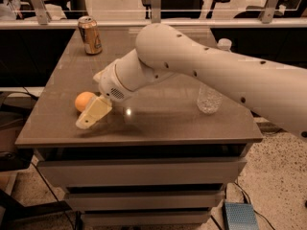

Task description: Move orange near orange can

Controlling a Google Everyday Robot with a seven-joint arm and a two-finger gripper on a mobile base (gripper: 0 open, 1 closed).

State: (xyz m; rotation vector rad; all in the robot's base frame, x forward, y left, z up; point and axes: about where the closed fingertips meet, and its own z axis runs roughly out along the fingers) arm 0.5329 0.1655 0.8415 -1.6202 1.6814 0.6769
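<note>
The pincer (89,118) hangs just beside the orange (83,100).

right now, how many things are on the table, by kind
fruit: 1, the orange
drink cans: 1, the orange can
bottles: 1, the clear water bottle
total: 3 on the table
the gripper is low beside the orange, near the table's front edge

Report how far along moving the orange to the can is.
Done: nothing yet. The orange lies front left, far from the orange can at the back. In hand: the gripper sits low right beside the orange. Left: grasp it, carry it back, set it by the can.
</note>
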